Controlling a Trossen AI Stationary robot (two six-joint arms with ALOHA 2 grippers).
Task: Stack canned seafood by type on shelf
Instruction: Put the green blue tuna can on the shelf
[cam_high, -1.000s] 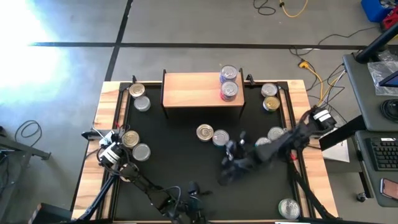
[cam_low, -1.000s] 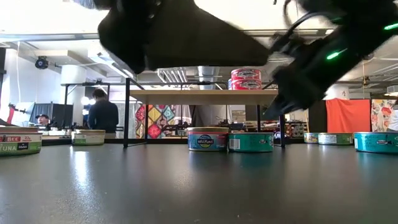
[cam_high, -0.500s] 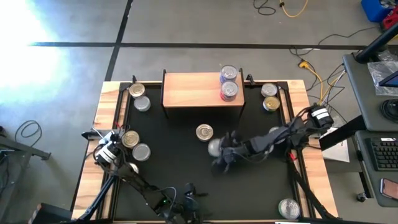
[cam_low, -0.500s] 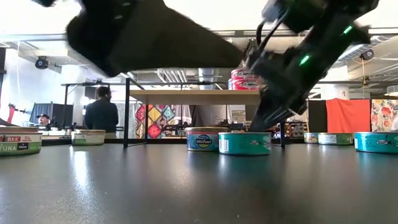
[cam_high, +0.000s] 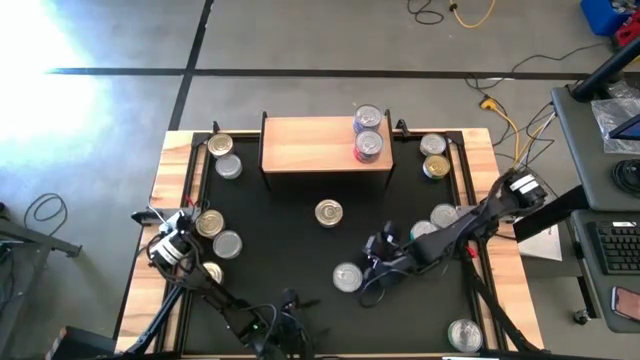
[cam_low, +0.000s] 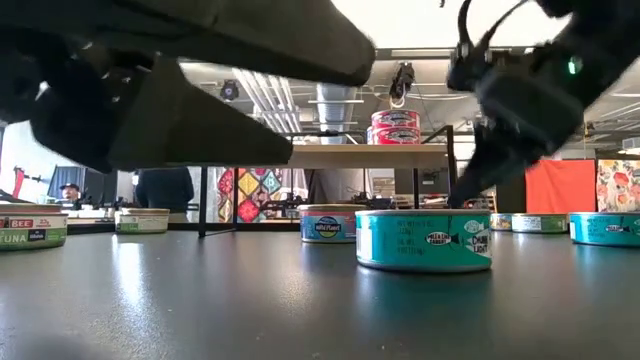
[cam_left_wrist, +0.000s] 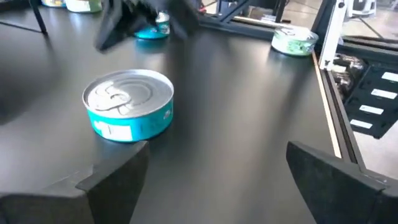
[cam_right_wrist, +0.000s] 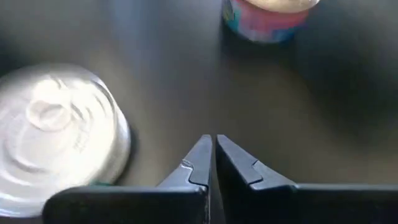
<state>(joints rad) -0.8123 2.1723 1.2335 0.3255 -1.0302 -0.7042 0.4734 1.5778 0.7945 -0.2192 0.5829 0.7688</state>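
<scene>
Since a second ago the teal tin (cam_high: 347, 277) has slid from beside the gold-lidded tin (cam_high: 328, 212) toward the near side of the surface (cam_high: 280, 240), pushed there by my right jaws (cam_high: 377, 268), which have swung in low behind it. Nearest to me, my left jaws (cam_left_wrist: 214, 180) stand spread wide and hold nothing, low over the near edge, with the teal tin lying just ahead of them and a little toward my left side. My right jaws are pressed together, empty, just beside that tin on its right. Being round and flat on its base, the tin has no long axis to line up with, so I judge my left arm the better placed to take it from the near side. Farther off, the shelf (cam_high: 310, 145) carries the red-labelled tins (cam_low: 396, 127) stacked at its right end, and more tins sit apart along both side edges.
</scene>
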